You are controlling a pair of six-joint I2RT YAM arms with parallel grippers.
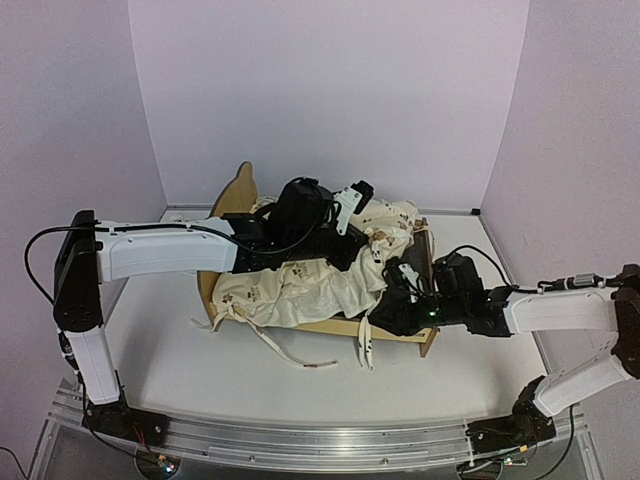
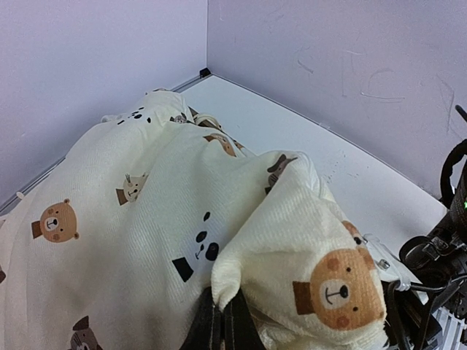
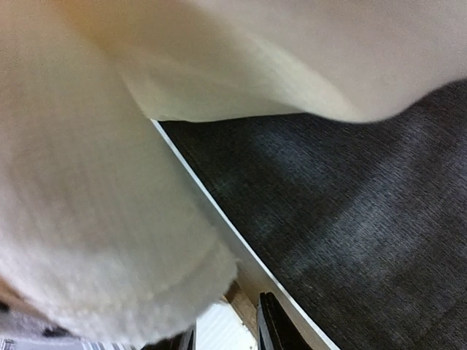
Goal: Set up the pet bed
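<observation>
The left gripper point(image 2: 221, 329), clenched on a fold of the animal-print cover point(image 2: 131, 219), would do best to draw it low and taut over the pet bed point(image 1: 240, 190) lying beneath it, while the right gripper point(image 3: 226, 335), whose hold I cannot tell, steadies cloth beside the grey felt base point(image 3: 350, 219).

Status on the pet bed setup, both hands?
Left hand pinching a fold of the cover. Right hand at the pet bed foot end, grip unclear. Cover bunched across the frame, ties trailing off the near rail.
</observation>
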